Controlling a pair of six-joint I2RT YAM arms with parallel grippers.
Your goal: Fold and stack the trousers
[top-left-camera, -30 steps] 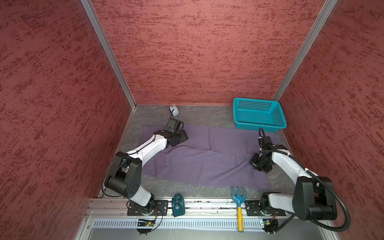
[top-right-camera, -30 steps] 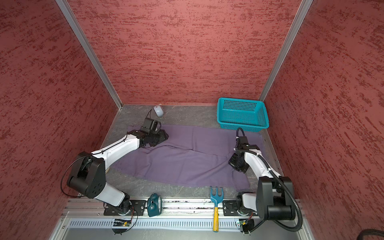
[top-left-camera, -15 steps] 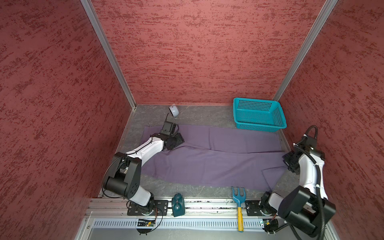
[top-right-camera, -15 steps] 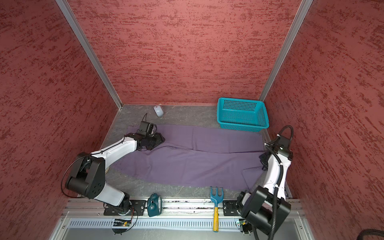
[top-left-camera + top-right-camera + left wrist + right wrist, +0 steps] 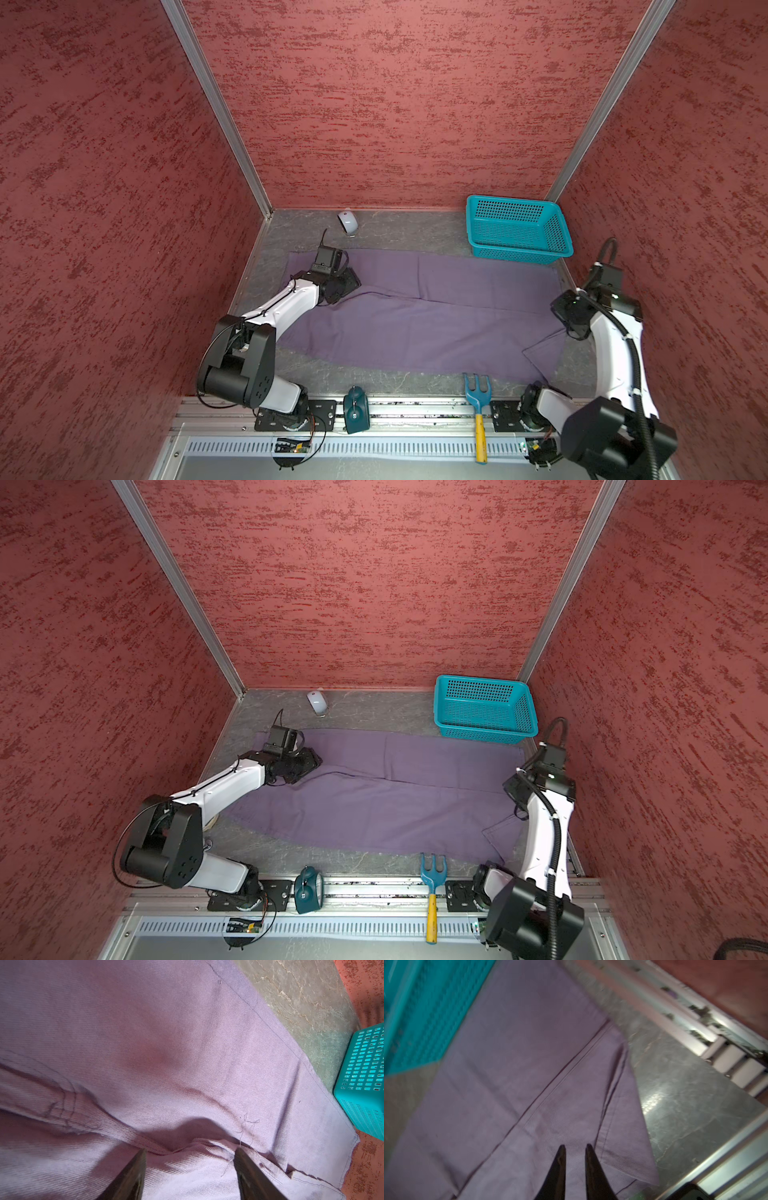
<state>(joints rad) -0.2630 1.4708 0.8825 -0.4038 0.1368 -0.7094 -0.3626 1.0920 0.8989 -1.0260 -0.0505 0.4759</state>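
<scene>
The left gripper (image 5: 190,1150) hovers with part-open jaws over the soft purple-grey cloth trousers (image 5: 436,324), a fabric ridge between them. The trousers lie spread flat across the grey marbled bench (image 5: 395,228), just beside the teal plastic mesh basket (image 5: 519,249). The right gripper (image 5: 575,1147) hovers over their turned-over corner, jaws narrowly apart, empty.

Red textured walls (image 5: 374,104), grey marbled floor (image 5: 407,228)

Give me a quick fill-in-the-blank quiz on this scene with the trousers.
The teal container behind the trousers is a ____.
The garden fork has a ____ handle.
The jaws of the left hand stand ____ over the trousers.
The small white object at the back is a computer ____.
Missing: basket, yellow, open, mouse.
</scene>
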